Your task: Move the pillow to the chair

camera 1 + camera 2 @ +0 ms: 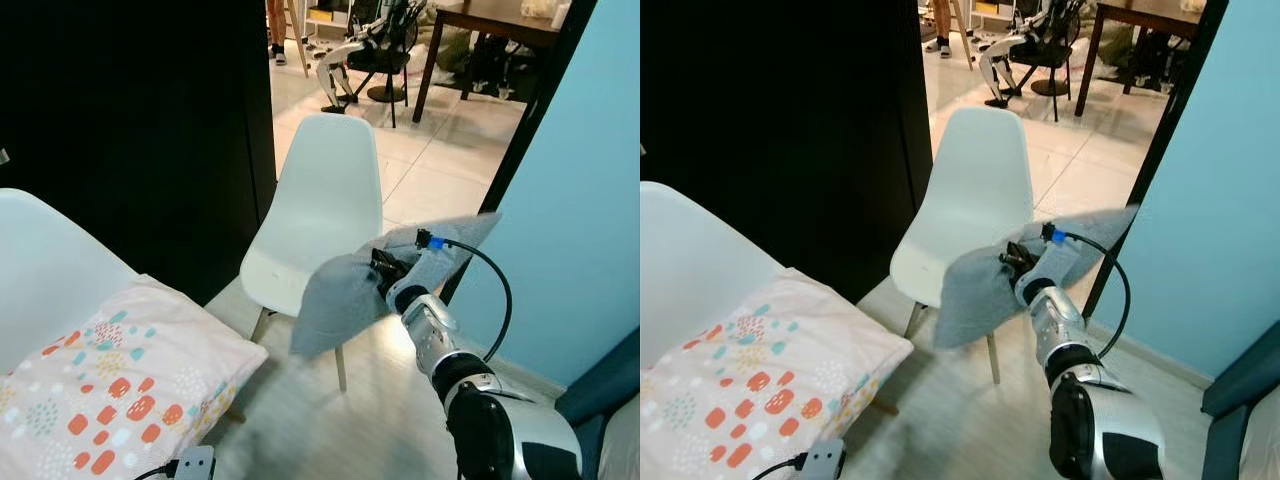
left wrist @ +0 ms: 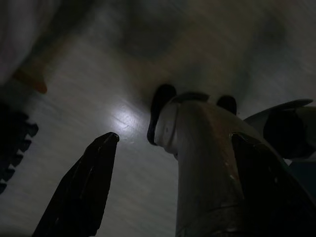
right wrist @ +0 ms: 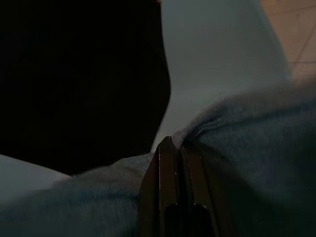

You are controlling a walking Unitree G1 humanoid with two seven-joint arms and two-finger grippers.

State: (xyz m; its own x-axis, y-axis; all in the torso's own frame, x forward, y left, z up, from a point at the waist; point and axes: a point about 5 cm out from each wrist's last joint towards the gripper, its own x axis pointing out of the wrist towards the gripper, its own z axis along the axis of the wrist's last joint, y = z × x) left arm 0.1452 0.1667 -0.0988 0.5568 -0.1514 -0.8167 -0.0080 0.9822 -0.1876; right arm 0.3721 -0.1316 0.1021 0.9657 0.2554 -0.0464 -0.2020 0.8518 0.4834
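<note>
Pillow, grey and soft, hangs in the air just in front of the white chair, its lower corner drooping over the front edge of the seat and its upper corner stretched out toward the blue wall. A second white chair stands at the robot's left, carrying a patterned cushion with orange and teal spots. Pale wood floor runs under both chairs and meets tiles beyond the doorway, where a dark worktop and another robot can be seen. The right gripper reaches forward on its silver arm, and its fingers are pressed together on a fold of the grey fabric, as the right wrist view shows. The left gripper hangs low over the floor in a dark view, its two fingers spread well apart and holding nothing.
</note>
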